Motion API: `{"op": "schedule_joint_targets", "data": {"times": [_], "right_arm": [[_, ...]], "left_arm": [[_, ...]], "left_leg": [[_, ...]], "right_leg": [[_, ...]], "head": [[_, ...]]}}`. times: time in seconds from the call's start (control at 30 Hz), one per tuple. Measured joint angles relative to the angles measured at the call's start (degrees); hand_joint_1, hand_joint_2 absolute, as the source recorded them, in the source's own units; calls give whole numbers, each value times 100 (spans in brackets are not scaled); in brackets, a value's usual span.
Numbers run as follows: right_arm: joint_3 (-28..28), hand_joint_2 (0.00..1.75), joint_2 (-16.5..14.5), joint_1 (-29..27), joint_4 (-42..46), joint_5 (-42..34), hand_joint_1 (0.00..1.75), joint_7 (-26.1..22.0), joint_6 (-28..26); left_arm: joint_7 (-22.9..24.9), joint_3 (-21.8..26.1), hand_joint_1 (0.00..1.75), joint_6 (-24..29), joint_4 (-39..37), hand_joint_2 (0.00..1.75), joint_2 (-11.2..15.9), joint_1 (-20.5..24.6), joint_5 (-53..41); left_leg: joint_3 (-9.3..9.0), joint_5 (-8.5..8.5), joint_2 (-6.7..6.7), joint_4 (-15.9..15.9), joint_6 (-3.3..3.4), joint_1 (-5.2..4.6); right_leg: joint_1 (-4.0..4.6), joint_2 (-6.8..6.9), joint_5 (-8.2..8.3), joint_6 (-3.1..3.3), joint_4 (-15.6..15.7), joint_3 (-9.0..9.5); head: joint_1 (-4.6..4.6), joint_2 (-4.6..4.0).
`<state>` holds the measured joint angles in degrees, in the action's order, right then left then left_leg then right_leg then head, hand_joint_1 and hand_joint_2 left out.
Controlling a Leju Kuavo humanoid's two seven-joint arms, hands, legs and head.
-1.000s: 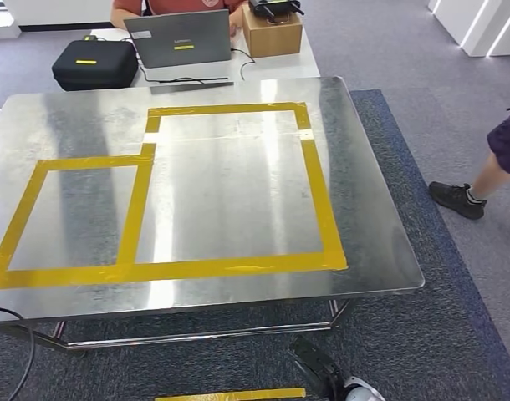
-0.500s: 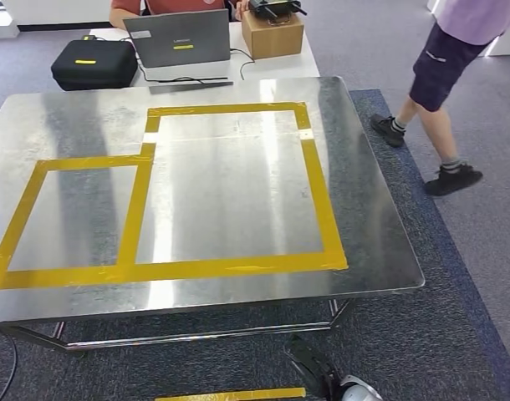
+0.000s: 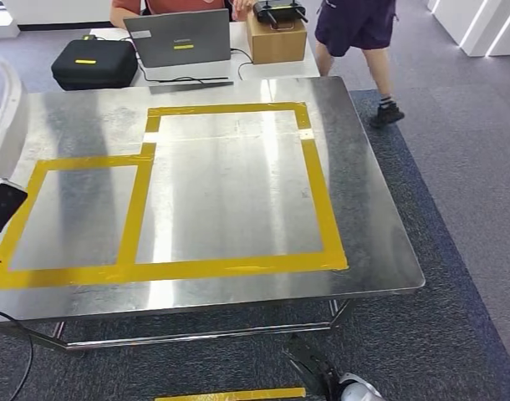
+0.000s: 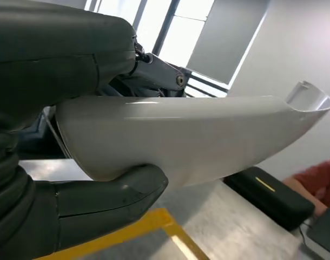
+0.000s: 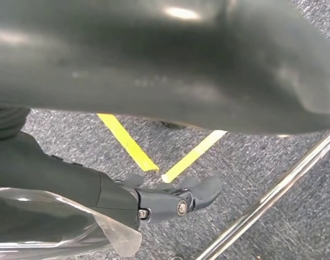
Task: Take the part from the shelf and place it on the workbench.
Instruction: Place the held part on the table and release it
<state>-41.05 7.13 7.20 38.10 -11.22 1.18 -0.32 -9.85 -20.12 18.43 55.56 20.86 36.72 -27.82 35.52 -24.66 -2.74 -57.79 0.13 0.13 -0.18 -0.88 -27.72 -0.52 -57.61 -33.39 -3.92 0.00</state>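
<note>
The left hand (image 4: pixel 73 179) grasps the part (image 4: pixel 187 138), a long white curved shell, with the thick thumb (image 4: pixel 114 195) pressed under it and darker fingers (image 4: pixel 155 67) over its top. From the head view the part (image 3: pixel 3 117) shows as a pale curved edge above the left end of the workbench (image 3: pixel 372 209), held off the steel surface, with a dark piece of the left arm just beside it. The workbench carries 2 adjoining rectangles of yellow tape (image 3: pixel 318 192), the smaller one nearer the part. The right hand (image 5: pixel 171 197) hangs below the near edge of the workbench, over grey carpet beside a chrome table leg (image 5: pixel 274 200); its dark fingers lie extended and hold nothing. Beyond the far edge of the workbench stand a laptop (image 3: pixel 180 38), a black case (image 3: pixel 94 63) and a cardboard box (image 3: pixel 274 38), and a person (image 3: pixel 356 33) walks past the box.
</note>
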Motion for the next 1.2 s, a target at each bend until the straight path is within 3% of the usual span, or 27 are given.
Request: {"op": "schedule_joint_targets", "data": {"times": [0.27,0.6,1.2], "right_arm": [[-9,0,0,6,0,30,0,-7,29],[-17,0,0,-32,-159,31,0,-386,0],[-16,0,0,-7,-181,36,0,-17,-27]], "left_arm": [[41,-225,175,-103,40,175,-120,8,-22],[179,-345,175,-165,-13,175,-182,-81,8],[394,-407,175,-384,-487,175,-279,-265,-65]], "left_leg": [[0,0,2,-3,0,0],[3,0,2,-3,0,0],[5,-1,2,-4,1,0]], "right_leg": [[0,-1,1,-1,0,-1],[0,-2,1,-1,0,-1],[0,-1,1,-1,0,-1]], "head": [[1,0],[0,0],[1,0]]}}
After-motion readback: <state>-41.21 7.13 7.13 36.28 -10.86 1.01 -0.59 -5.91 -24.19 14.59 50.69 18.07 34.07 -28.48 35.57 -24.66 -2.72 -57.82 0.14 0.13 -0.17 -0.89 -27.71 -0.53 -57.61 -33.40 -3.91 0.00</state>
